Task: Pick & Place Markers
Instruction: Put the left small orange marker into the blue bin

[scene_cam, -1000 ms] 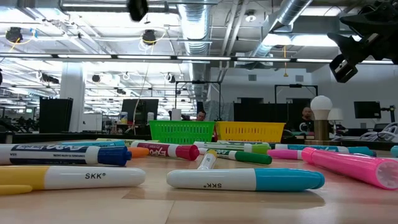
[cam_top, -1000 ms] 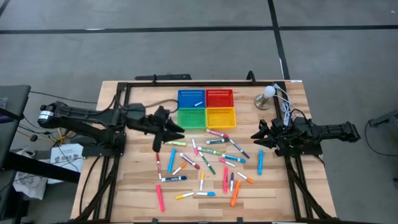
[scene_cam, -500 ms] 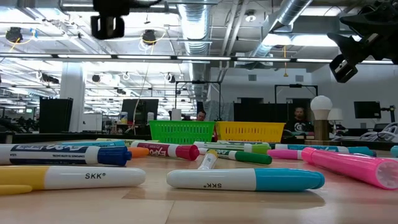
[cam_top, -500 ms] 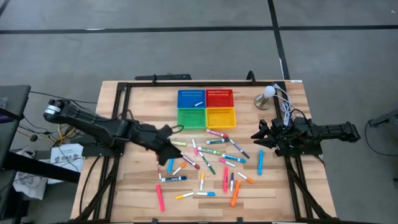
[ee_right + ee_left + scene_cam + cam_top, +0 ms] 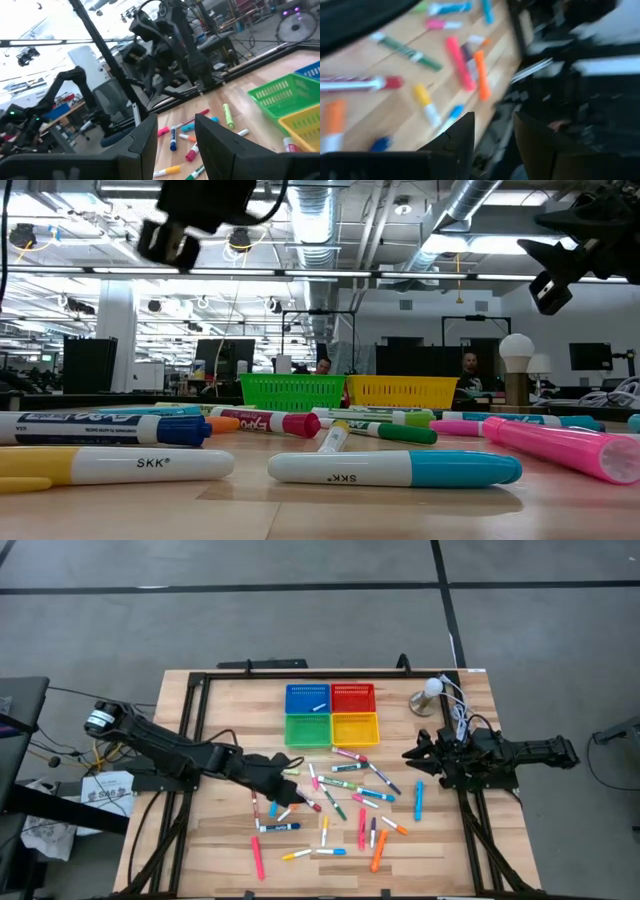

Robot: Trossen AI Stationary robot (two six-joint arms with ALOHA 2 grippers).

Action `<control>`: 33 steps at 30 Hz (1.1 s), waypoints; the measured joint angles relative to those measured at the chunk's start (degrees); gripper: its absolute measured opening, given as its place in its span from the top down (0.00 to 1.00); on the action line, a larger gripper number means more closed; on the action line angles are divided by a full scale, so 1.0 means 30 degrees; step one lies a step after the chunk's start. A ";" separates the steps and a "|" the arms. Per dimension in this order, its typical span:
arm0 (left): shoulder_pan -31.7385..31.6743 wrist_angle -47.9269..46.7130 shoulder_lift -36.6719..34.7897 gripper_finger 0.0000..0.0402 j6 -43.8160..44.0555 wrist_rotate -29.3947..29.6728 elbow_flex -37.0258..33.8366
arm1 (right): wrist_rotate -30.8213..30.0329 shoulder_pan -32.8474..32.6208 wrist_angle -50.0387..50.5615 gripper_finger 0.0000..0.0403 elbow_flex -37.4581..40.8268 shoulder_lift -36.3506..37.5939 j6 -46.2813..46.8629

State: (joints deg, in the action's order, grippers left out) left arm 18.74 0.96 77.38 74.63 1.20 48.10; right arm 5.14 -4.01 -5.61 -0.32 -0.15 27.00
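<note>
We have the left gripper (image 5: 283, 781) out over the scattered markers (image 5: 340, 802), which lie loose on the table (image 5: 450, 840) on the near side of the four baskets (image 5: 332, 714); one white marker (image 5: 319, 706) already sits in the blue basket. In the left wrist view the two fingers (image 5: 464, 137) stand a modest gap apart with nothing between them. The right gripper (image 5: 413, 753) waits at the table's right edge, level with the markers and well clear of them, its fingers likewise slightly parted and empty.

As we judge it, the step in hand is choosing and reaching for one marker at the left end of the pile. We would do well to pick a marker lying apart from its neighbours, since several near the middle cross or touch each other. We should turn the wrist so the fingers straddle the barrel across its width and come straight down, because these round barrels will roll if nudged from one side. The gap may need widening before the descent.

The table is pale wood strips with a dark frame rail around the working area. A small white-bulbed lamp (image 5: 430, 692) stands to the right of the baskets. Beyond the baskets the low view shows an open office with ceiling ducts, monitors and two people (image 5: 468, 364) seated far off.
</note>
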 joint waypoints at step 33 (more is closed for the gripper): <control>0.2086 -1.6301 0.8138 0.66 0.5057 0.2021 1.0024 | -0.0777 0.0000 0.0307 0.70 0.0000 -0.0063 -0.0160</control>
State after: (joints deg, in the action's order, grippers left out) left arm 25.00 -47.95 101.80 89.80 7.27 78.17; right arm 2.81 -4.01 -4.69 -0.32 -0.34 26.52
